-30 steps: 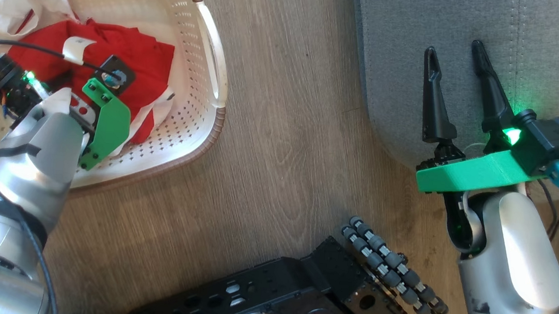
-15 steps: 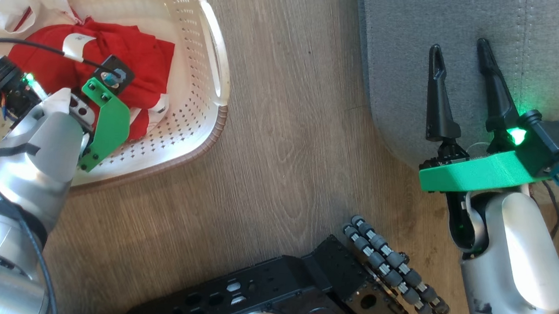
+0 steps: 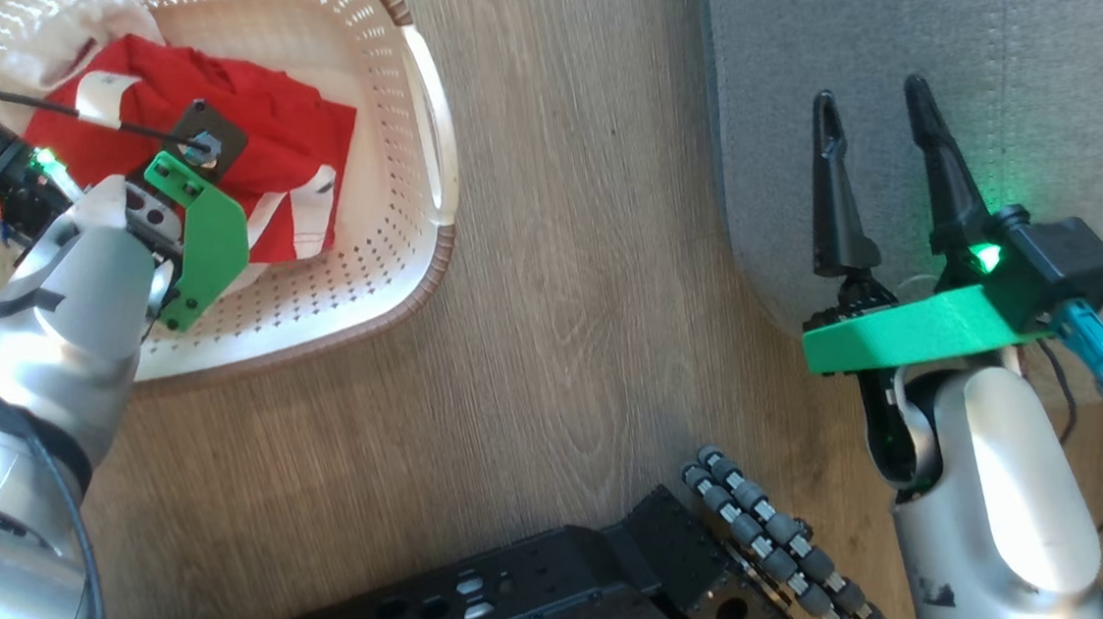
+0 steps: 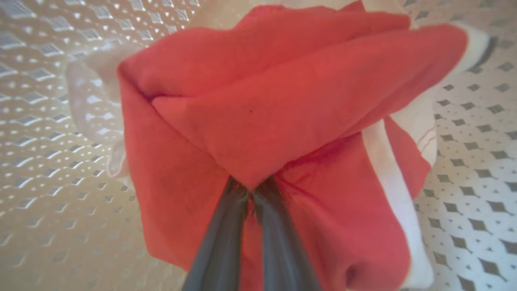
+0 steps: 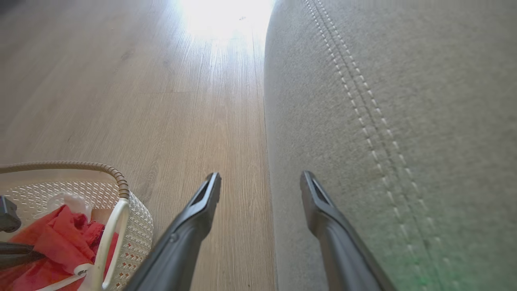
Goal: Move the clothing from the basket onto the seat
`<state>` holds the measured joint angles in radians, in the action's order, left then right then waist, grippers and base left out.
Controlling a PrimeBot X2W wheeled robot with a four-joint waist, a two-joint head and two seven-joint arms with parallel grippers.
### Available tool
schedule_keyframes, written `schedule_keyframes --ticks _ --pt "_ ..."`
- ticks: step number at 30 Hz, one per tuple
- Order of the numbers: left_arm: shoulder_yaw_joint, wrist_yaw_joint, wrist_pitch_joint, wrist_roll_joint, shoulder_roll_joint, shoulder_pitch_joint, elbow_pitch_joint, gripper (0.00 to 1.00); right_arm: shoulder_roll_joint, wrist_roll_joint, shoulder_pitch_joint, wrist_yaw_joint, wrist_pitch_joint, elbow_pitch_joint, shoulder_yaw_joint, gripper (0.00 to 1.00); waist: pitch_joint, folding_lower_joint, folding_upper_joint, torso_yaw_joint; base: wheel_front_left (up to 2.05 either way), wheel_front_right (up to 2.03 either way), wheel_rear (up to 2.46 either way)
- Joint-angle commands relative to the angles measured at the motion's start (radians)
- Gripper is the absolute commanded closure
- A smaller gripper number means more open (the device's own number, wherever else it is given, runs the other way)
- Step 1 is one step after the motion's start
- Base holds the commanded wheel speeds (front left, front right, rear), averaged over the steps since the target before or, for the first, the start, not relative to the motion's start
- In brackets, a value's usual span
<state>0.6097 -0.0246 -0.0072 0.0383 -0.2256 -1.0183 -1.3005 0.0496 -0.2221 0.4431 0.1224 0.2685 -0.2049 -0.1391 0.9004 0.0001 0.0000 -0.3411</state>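
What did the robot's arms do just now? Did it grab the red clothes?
Yes. The left gripper snapped shut on the red clothing in the basket, and the fabric has bunched into a peak at its fingertips. The clothing has not left the basket yet. The right gripper stayed open at the edge of the seat. The head view shifted a little, so the basket only seems to have moved.

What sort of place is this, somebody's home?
Likely a living room, or a mock-up of one: a wood-plank floor, a grey upholstered seat with stitched seams, and a laundry basket holding red clothing.
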Motion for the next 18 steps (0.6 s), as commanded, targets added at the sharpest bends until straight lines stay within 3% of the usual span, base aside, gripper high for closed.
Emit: schedule_keyframes --ticks 1,10,18 --pt "-0.03 -0.015 -0.035 -0.016 -0.018 0.042 0.01 1.0 0.001 0.008 -0.013 0.008 -0.007 0.007 -0.023 0.0 -0.041 -0.0001 0.0 0.015 0.0 0.0 0.0" --pt "-0.056 -0.041 -0.171 -0.074 0.032 0.114 0.01 1.0 0.001 0.059 -0.036 0.008 -0.007 -0.026 -0.003 0.0 -0.218 -0.0001 0.0 0.082 0.0 0.0 0.0" --pt "-0.068 -0.091 -0.248 -0.102 0.058 0.165 0.036 1.0 0.001 0.088 -0.056 0.008 -0.007 -0.053 0.002 0.0 -0.348 -0.0001 0.0 0.128 0.0 0.0 0.0"
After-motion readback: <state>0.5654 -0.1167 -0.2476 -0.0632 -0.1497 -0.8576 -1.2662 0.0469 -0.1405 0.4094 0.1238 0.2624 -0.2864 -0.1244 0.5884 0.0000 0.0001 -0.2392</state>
